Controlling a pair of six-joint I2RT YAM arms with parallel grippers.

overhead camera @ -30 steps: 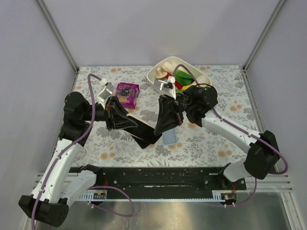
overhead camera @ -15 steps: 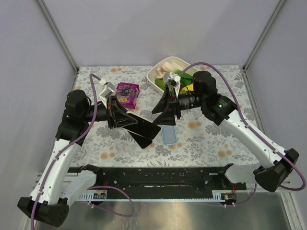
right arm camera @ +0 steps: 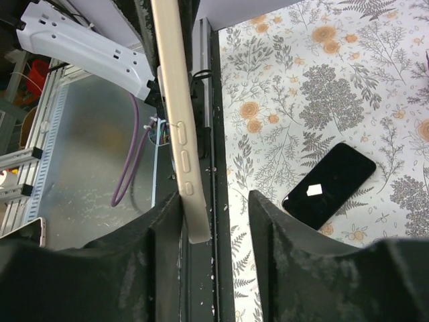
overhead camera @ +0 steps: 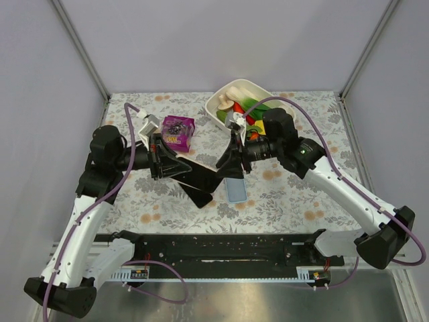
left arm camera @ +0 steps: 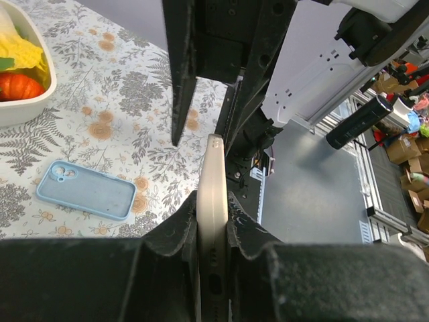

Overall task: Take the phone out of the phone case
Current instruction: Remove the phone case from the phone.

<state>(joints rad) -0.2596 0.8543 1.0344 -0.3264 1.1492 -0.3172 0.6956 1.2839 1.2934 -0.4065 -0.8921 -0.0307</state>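
My left claw [left arm camera: 213, 236] was clamped on the phone [left arm camera: 212, 171], held on edge above the table [overhead camera: 305, 201] and pointing toward three o'clock. My right claw [right arm camera: 216, 201] stood apart around its far end. The blue phone case [overhead camera: 235, 190] lay at six o'clock below. I'd close squarely, without twisting.

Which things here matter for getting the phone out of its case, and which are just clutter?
Job: phone, clamped in left gripper; right gripper, open around its far end; blue case, on the table.
Lying about: purple box; white tub of toys; black slab with white sticker.
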